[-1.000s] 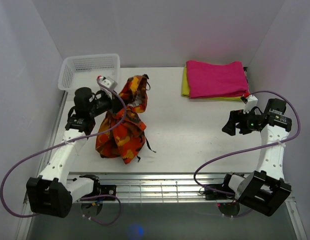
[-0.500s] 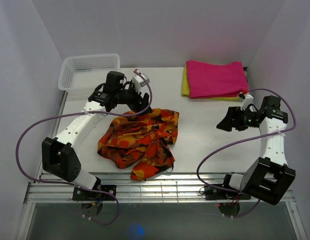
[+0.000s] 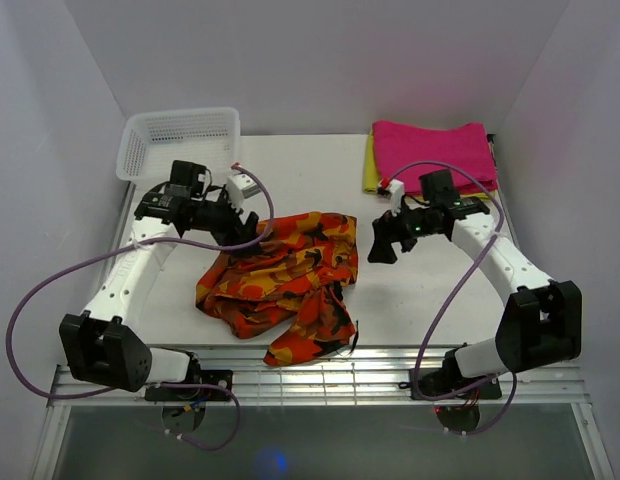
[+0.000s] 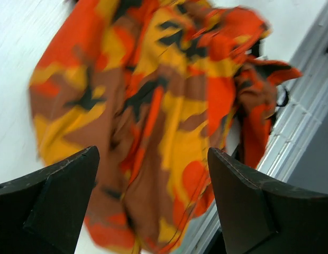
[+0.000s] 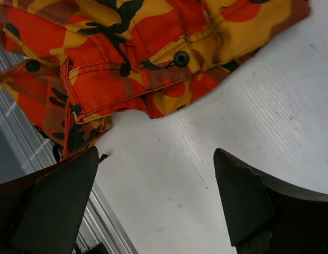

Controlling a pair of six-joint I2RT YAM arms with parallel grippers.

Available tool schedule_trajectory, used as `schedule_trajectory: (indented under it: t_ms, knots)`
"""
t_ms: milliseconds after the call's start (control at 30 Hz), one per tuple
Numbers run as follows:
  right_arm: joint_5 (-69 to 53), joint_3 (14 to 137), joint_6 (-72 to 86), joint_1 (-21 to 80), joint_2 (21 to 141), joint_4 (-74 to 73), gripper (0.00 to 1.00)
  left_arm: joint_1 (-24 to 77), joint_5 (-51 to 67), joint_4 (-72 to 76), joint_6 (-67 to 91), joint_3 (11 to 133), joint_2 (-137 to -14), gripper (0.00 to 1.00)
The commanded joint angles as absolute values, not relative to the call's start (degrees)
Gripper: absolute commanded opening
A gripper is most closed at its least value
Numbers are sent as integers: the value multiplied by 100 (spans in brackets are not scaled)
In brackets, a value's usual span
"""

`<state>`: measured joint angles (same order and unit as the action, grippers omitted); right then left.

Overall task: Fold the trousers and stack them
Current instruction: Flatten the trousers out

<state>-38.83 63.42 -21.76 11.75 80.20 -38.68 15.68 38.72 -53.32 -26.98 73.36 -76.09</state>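
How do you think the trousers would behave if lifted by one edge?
Probably floppy: the trousers lie crumpled in loose folds, so they would likely drape. Pushing would probably bunch them up, since the cloth looks soft.

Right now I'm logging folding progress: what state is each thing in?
trousers: crumpled, unfolded, held by neither hand.
left hand: open, above the trousers.
right hand: open, empty, beside the trousers.
pink cloth: folded, atop yellow cloth.
yellow cloth: folded, underneath.
basket: upright.
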Motion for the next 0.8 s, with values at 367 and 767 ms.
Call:
schedule_trajectory:
  t_ms: [367,767]
  knots:
    - [-1856,6680,-4051,3981,8754,-3410,92,-1907,4694,-8042,-5467,6979,-7989,96]
    - [-862,6399,-4570,4105,8931,-3138,16,-1925,3735,-6988,-6723,5116,-7462,97]
